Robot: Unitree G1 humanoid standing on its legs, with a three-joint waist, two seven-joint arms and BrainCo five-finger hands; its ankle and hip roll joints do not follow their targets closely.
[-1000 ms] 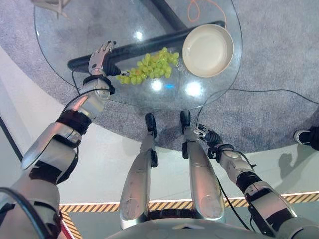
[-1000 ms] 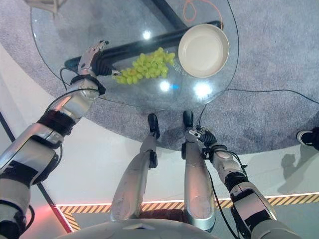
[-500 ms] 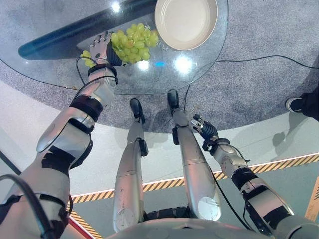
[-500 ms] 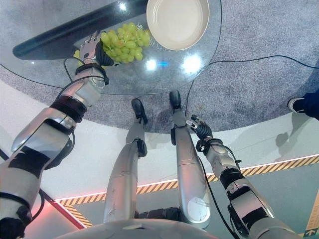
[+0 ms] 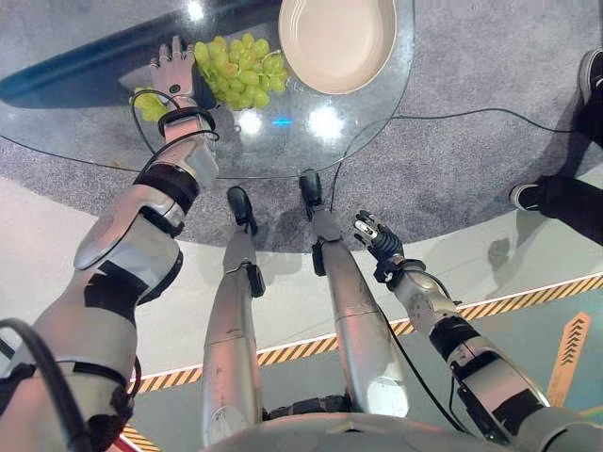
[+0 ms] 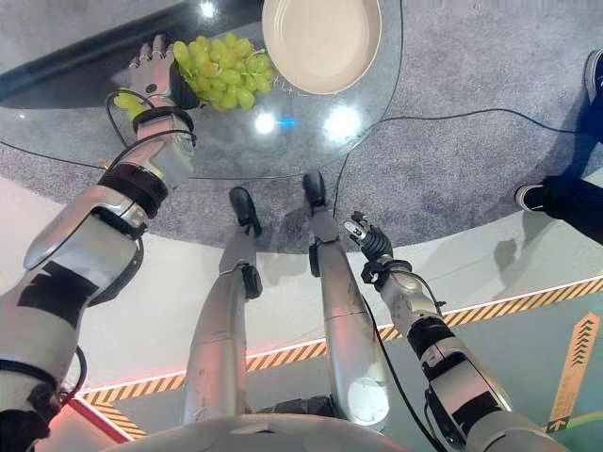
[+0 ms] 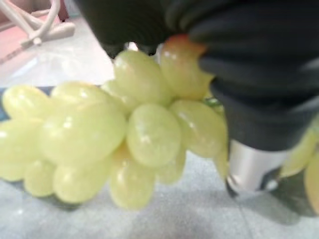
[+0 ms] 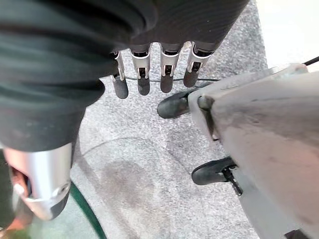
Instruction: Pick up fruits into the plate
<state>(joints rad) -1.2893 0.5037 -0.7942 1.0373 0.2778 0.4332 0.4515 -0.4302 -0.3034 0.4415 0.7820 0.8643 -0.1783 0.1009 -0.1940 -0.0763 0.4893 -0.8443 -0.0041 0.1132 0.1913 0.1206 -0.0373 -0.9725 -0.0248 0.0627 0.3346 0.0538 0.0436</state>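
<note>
My left hand (image 5: pixel 175 71) lay on the round glass bench (image 5: pixel 85 122), reached in from its near edge, with the bunch of green grapes (image 5: pixel 236 71) right against it. Most of the bunch sat on the side of my hand toward the plate (image 5: pixel 336 42), and a few grapes showed on the other side of my wrist. From above, my fingers (image 6: pixel 151 52) looked fairly straight, laid over or beside the fruit. From my wrist, the grapes pressed close against the dark cover and thumb, but I could not tell whether I had closed around them.

The cream plate stood empty on the bench, just beyond the bunch, almost touching it, toward the right edge.

My right hand (image 5: pixel 375 237) hung low beside the bench over the grey carpet, fingers relaxed and holding nothing.

I judged this to be the grasping step: no fruit in the plate yet. Next I would need a firm hold on the bunch, a lift clear of the glass, and a short carry across to set it inside the plate's rim.
</note>
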